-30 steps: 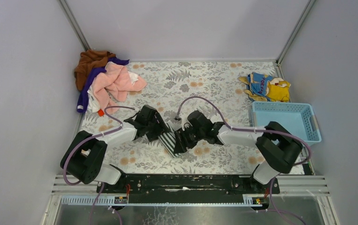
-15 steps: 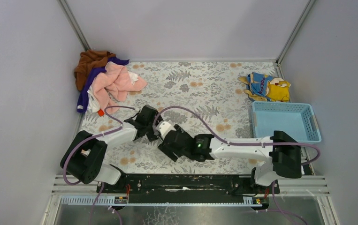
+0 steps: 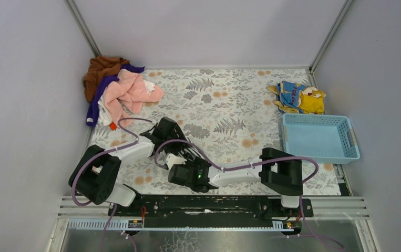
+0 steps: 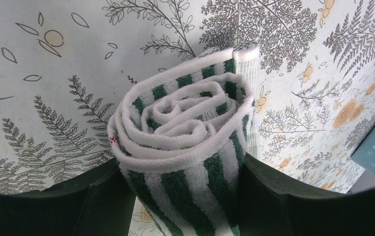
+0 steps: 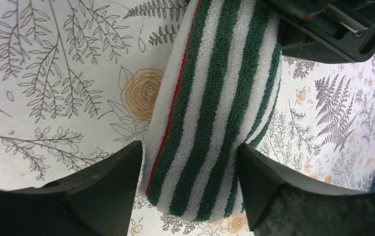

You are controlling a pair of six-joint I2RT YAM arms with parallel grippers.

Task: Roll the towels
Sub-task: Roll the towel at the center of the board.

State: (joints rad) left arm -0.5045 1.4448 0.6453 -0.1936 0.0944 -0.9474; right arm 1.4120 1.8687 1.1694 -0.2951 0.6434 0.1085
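A striped towel (image 4: 185,123), dark green and white, is wound into a tight roll with its spiral end facing the left wrist camera. My left gripper (image 4: 185,196) is shut on it, both fingers (image 4: 101,201) pressing its sides. In the top view the roll (image 3: 188,153) lies on the mat between the two grippers. My right gripper (image 5: 190,182) is open and straddles the other end of the roll (image 5: 215,113), a red edge stripe showing, its fingers (image 5: 106,187) close beside the cloth. More towels lie heaped at the back left: pink (image 3: 132,92), brown (image 3: 101,68), purple (image 3: 95,102).
A light blue basket (image 3: 319,136) stands at the right edge of the floral mat (image 3: 229,100). A blue and yellow cloth (image 3: 298,97) lies behind it. Grey walls close in the left, back and right sides. The left gripper's body (image 5: 332,29) shows in the right wrist view.
The right arm has swung from the roll's right side round to its near end, folding low along the front, and its jaws have widened. The left gripper has kept its hold and place.
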